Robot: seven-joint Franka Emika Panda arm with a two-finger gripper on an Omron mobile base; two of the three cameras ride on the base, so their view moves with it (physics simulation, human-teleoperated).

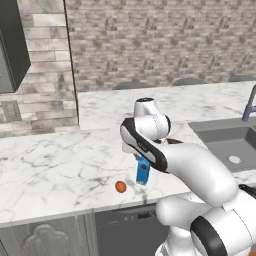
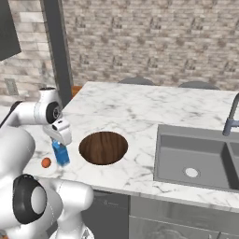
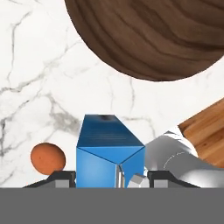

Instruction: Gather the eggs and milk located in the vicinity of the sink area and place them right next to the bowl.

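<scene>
Setting: marble counter (image 2: 140, 112) in a brick-walled kitchen, sink (image 2: 196, 154) off to the right.
Gripper (image 3: 111, 177): closed on the blue milk carton (image 3: 109, 148), fingers flanking its sides; whether carton rests on counter or hangs just above, cannot tell.
Milk position: just beside the wooden bowl (image 2: 103, 147), on its left, well apart from the sink.
Egg (image 1: 120, 186): lying on the counter close to the carton, near the bowl too.
Second egg: cannot tell where.
Progress: milk still held, not yet delivered; one egg apparently placed; other egg probably left to fetch.
</scene>
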